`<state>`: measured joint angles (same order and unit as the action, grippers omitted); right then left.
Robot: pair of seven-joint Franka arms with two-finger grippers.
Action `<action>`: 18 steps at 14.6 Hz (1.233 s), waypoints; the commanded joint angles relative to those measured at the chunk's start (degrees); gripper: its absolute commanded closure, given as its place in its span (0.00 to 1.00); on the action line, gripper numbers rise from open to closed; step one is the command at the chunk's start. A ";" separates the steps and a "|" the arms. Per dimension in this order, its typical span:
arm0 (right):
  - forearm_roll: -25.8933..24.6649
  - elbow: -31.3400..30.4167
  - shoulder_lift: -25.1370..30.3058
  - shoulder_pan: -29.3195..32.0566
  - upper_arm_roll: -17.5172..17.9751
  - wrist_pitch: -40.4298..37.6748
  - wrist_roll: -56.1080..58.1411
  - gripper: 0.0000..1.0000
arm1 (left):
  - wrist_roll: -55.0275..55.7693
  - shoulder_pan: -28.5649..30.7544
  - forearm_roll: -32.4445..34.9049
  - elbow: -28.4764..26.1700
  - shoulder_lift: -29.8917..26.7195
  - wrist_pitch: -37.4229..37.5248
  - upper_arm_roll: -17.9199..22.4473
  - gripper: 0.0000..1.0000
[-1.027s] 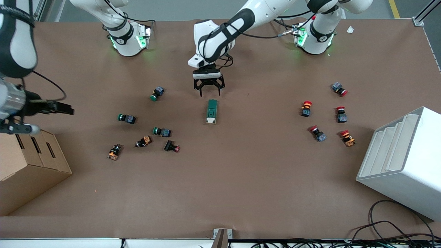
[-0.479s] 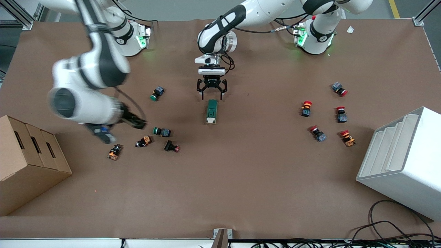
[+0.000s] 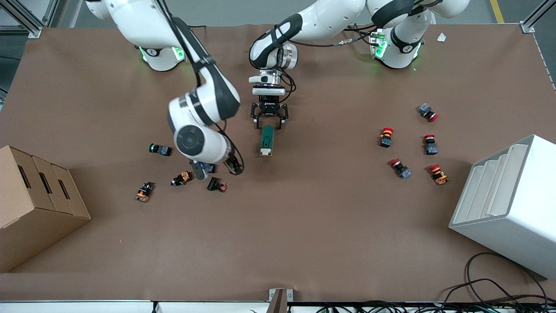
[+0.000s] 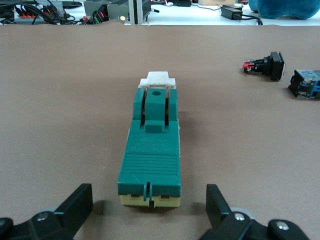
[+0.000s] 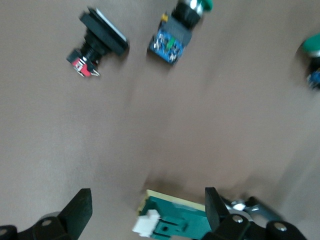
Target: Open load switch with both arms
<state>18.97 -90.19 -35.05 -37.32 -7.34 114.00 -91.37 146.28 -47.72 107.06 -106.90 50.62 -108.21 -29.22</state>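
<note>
Load switch lies mid-counter, white toggle toward the front edge. Left claw is spread wide, low at the switch's dark-green end, fingers either side, not touching. Right claw is also spread, over the counter beside the green button, probably not yet lined up with the toggle. Best: left clamps the body squarely first, then right works the toggle.

Brown table: load switch, push buttons (scattered), cardboard box, white bin.
</note>
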 commanded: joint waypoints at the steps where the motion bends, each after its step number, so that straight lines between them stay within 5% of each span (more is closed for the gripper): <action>1: 3.07 4.59 -5.46 -2.92 -0.83 2.60 -4.69 0.00 | 1.29 -1.75 0.61 1.17 2.37 0.97 0.65 0.00; 7: 4.05 3.71 -7.41 -7.76 -0.83 3.43 -5.05 0.00 | 5.33 -7.38 0.61 1.52 5.19 4.42 4.78 0.00; 18: 4.14 3.97 -5.91 -8.82 -0.48 -12.30 -1.45 0.00 | 6.04 -7.65 0.43 1.26 5.28 4.94 4.87 0.00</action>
<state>21.78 -84.89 -42.43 -45.61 -7.69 103.51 -94.90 150.29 -55.33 108.05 -105.44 52.70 -101.87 -23.88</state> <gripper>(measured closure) 0.000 0.000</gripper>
